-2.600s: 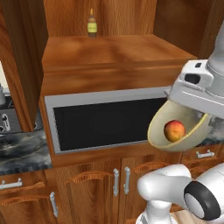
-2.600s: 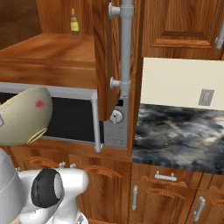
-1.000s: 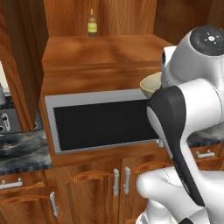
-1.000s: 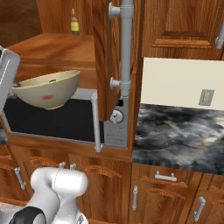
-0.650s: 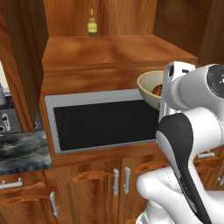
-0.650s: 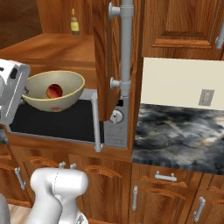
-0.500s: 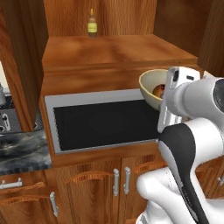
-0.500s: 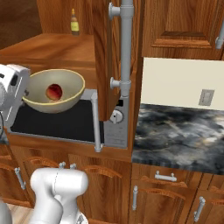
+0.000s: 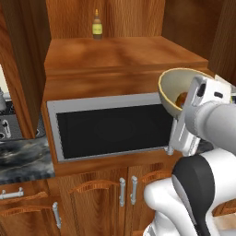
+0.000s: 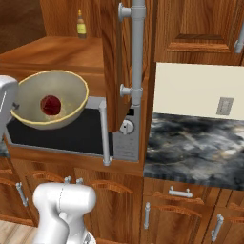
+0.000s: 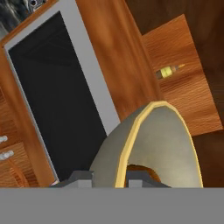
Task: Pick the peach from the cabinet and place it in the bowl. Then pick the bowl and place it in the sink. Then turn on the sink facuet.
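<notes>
Gripper fingers clamped on rim of bowl, held tilted before the microwave. Peach rests inside bowl. Bottle far back on cabinet.

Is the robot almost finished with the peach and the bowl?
Partly. The small reddish-orange peach already sits inside the deep pale yellow bowl. Right now the gripper is pinching the bowl's rim, holding it up in front of the dark-windowed microwave. Still left: putting the bowl in the sink and turning on the tap.
</notes>
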You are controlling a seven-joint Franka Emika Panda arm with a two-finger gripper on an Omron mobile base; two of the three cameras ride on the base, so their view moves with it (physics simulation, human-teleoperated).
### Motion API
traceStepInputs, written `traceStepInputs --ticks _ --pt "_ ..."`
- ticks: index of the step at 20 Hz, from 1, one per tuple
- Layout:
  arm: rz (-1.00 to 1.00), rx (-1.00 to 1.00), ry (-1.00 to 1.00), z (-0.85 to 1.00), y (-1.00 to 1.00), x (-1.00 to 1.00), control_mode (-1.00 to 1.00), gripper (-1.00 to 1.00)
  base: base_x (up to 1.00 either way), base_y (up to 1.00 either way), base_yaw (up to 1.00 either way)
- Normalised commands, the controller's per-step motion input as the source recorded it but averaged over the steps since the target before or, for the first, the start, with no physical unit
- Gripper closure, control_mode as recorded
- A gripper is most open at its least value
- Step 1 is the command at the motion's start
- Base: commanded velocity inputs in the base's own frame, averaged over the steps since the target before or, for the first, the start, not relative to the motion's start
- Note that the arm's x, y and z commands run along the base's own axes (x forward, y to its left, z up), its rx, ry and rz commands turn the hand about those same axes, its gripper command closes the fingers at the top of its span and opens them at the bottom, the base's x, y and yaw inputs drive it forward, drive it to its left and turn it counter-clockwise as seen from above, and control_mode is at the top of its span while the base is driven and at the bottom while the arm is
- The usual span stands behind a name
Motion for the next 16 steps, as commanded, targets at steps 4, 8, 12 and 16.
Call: traceStepInputs --ticks 4,8,12,16 --pt "0.00 0.00 0.11 0.01 0.00 0.00 -1.00 1.00 0.00 0.00 0.00" --pt "0.00 0.00 0.02 0.00 0.00 -0.01 -1.00 1.00 0.00 0.00 0.00" --pt "0.00 0.00 -0.01 0.00 0.00 -0.16 -1.00 1.00 0.00 0.00 0.00" --pt "0.00 0.00 0.00 0.00 0.00 -0.01 -1.00 1.00 0.00 0.00 0.00"
